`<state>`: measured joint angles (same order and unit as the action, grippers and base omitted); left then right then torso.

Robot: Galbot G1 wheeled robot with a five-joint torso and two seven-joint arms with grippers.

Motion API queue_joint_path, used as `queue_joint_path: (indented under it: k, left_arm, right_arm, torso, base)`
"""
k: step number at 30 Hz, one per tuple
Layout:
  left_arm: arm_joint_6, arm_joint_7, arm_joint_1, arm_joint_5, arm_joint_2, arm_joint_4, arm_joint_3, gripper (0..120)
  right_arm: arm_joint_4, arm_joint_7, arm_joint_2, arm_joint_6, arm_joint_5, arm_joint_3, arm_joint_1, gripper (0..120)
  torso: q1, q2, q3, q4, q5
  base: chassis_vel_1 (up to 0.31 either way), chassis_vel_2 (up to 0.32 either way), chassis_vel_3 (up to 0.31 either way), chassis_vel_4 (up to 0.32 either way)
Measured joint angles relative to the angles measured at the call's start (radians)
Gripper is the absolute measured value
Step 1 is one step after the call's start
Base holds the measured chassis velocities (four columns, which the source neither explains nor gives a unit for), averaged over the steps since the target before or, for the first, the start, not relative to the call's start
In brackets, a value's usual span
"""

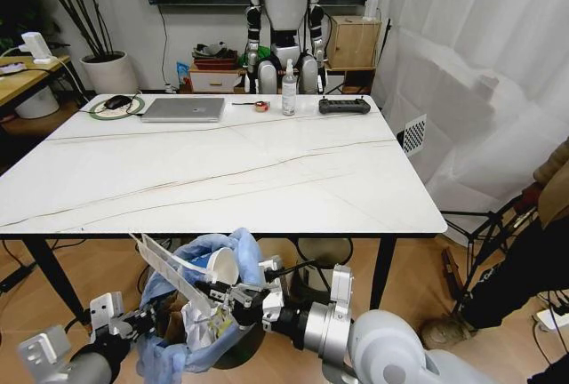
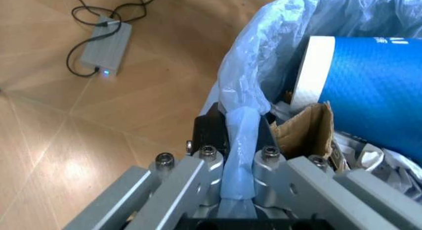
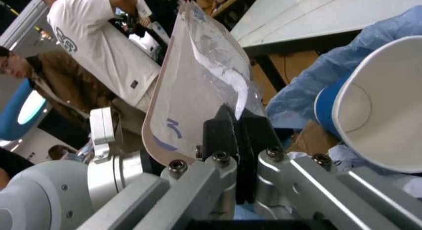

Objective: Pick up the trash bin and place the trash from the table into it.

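Left gripper (image 2: pixel 238 190) clamped on bin (image 1: pixel 191 335) bag rim below table (image 1: pixel 222 180) near edge. Right gripper (image 3: pixel 240 151) pinching packet (image 3: pixel 194 86) over bin; lower fully before release.

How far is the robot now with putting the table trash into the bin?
Mostly done, it seems. The trash bin is held below the table edge, with the left gripper shut on its blue bag; a paper cup and cardboard already sit inside. In hand: the right gripper is shut on a flat plastic packet over the bin. Left: release it. No litter shows on the table.
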<state>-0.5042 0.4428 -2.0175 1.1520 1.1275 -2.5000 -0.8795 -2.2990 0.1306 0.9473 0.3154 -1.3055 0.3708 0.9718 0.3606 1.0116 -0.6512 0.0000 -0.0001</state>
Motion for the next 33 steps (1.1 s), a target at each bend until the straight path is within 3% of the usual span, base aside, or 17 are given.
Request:
queue_joint_path:
  k: [18, 33]
  left_arm:
    - [-0.001, -0.003, -0.002, 0.002, 0.003, 0.000, -0.006, 0]
    - [-0.001, -0.005, -0.019, 0.001, 0.014, 0.000, -0.014, 0]
  right_arm:
    - [-0.009, 0.018, -0.010, 0.032, 0.197, 0.034, -0.017, 0]
    - [-0.014, 0.034, 0.015, 0.027, -0.002, 0.034, 0.025, 0]
  torso:
    - [0.000, 0.000, 0.000, 0.0000, 0.0001]
    - [0.000, 0.000, 0.000, 0.0000, 0.0000]
  base:
    - [0.000, 0.000, 0.000, 0.000]
    - [0.000, 0.000, 0.000, 0.000]
